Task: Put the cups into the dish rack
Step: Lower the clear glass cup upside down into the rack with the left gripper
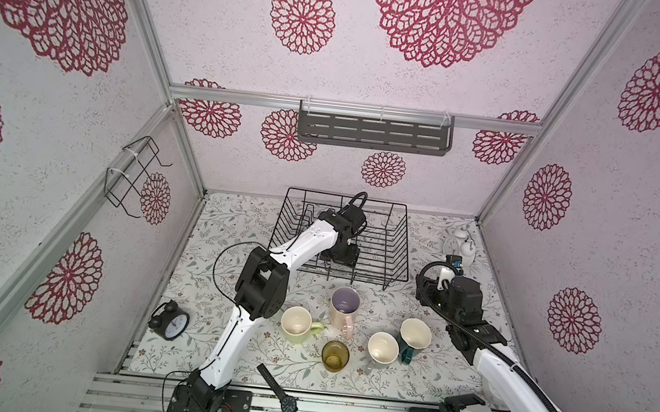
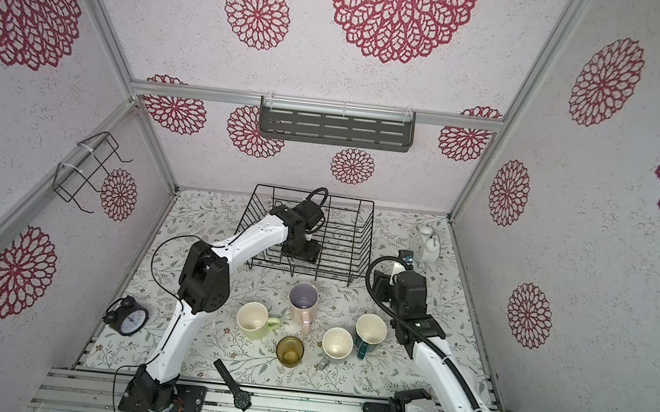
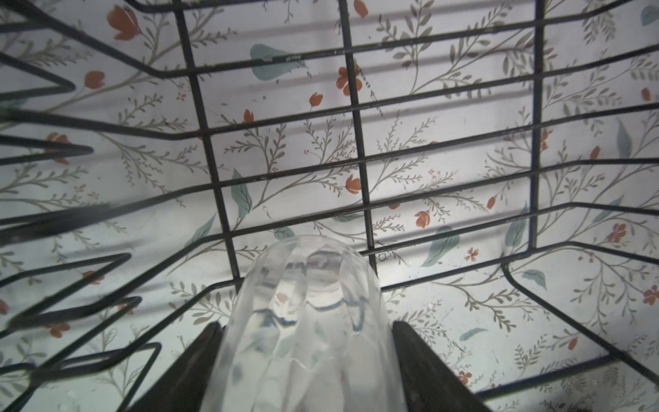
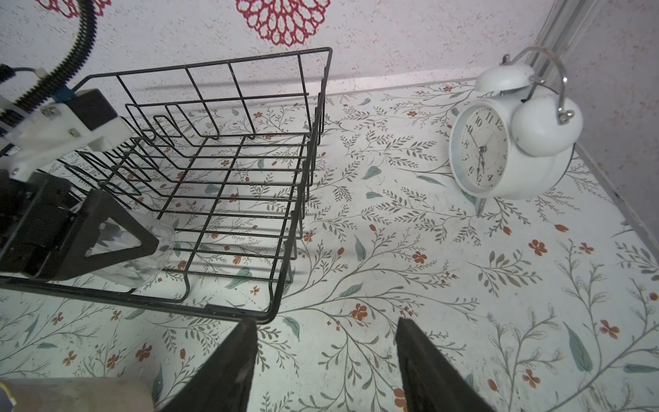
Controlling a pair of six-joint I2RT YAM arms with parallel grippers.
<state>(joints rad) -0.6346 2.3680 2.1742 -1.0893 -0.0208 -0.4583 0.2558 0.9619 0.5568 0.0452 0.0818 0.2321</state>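
The left hand (image 3: 306, 326) is down inside the dish rack (image 1: 394, 239), near the rack's front side. Its two dark fingers are opening on both sides of the small clear glass (image 3: 303, 271), so it is letting go of the glass. The glass sticks out past the fingertips, low over the wire floor. I cannot tell if it touches the wires. Rows of wire dividers stand just beside it.

The right hand (image 4: 324, 331) hangs over the counter (image 1: 211, 244), close to the rack's front right corner. Its fingers are apart and hold nothing.

The other five cups stand on the counter in front of the rack: a pale yellow-green mug (image 1: 297, 324), a tall pink mug (image 1: 345, 307) that is lilac inside, an amber glass tumbler (image 1: 334, 356), a grey mug (image 1: 382, 348) and a dark teal mug (image 1: 415, 335). All have their open ends up.

The counter has a white cover with little leaves and orange flowers. The walls are pale with big red flower shapes. A white alarm clock (image 4: 513, 142) sits in the far right corner, a black alarm clock (image 1: 169, 319) at the left, and a black wristwatch (image 1: 279, 390) at the front edge.

The rack is thin black wire. The glass is see-through with flat cut sides.
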